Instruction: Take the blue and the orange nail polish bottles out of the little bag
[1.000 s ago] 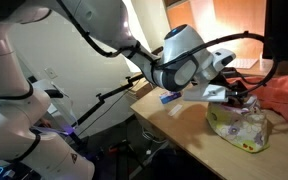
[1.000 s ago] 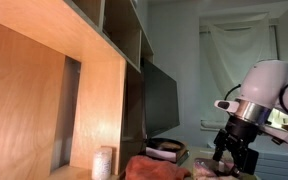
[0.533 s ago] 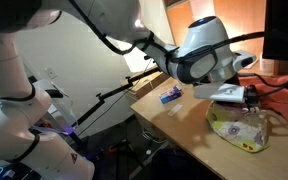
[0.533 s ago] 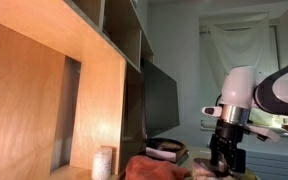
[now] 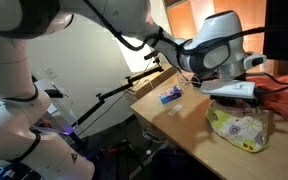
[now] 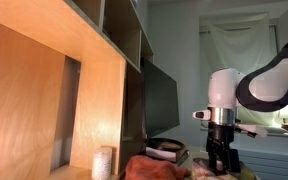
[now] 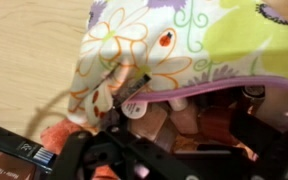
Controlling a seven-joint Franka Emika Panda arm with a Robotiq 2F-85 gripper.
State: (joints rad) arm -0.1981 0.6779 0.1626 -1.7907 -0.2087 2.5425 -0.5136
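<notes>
Lime-yellow and flowered fabric is filling the top of the wrist view. That is the little bag [image 7: 184, 40], lying on the wooden table [image 7: 24, 40] with its mouth gaping toward your camera and a purple zip edge running along the opening. Inside the mouth, pale pinkish bottle shapes [image 7: 149, 122] are crowding together. The light in there is good enough to show reddish-brown ones too, but no blue one is in sight.

You are holding the gripper [image 7: 184, 155] right at that opening with its jaws spread fully apart, one dark finger [image 7: 94, 155] on each side of the view. Nothing is sitting between them. A flat dark case [image 7: 9, 158] with a white label is lying at the lower corner, and a fold of orange-red cloth [image 7: 56, 135] is showing just beside the bag.

In an exterior view, the bag [image 5: 239, 128] is sitting near the front edge of the table [image 5: 184, 120], and the gripper [image 5: 246, 100] is hanging just above it. The cloth [image 5: 284, 95] is bunching up just beyond. A small blue object [image 5: 170, 96], too small to identify, is lying on the table apart from the bag. In an exterior view, the gripper [image 6: 222, 162] is pointing straight down beside the cloth [image 6: 149, 168].
</notes>
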